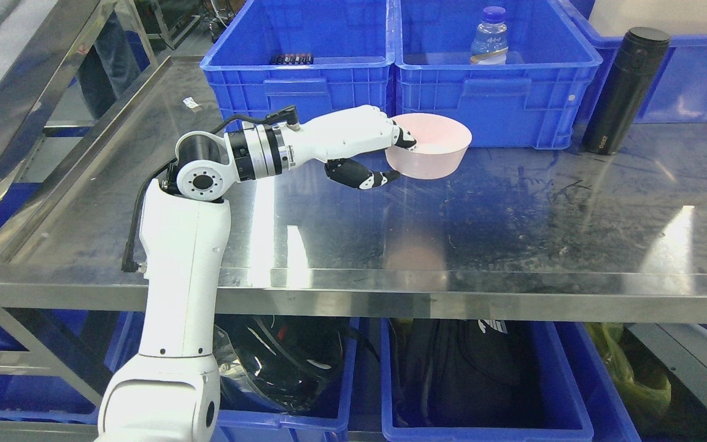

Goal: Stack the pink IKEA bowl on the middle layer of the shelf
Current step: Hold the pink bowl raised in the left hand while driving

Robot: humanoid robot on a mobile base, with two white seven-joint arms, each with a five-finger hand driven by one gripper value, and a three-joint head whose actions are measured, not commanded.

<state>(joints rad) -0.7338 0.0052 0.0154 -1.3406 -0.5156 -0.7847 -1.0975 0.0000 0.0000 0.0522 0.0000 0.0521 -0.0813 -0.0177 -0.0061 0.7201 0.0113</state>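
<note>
A pink bowl (436,147) is held upright above the steel shelf (513,233), just in front of the blue bins. My left hand (393,156) reaches in from the lower left and grips the bowl's left rim: the fingers (404,138) hook over the rim into the bowl, and the thumb (366,177) lies under its outer wall. The bowl does not rest on the shelf but hangs above it. The right arm does not show.
Two blue bins (304,80) stand at the back of the shelf, the right one (501,86) holding a water bottle (490,37). A black flask (626,89) stands at the right. More blue bins with dark items sit on the level below (482,380).
</note>
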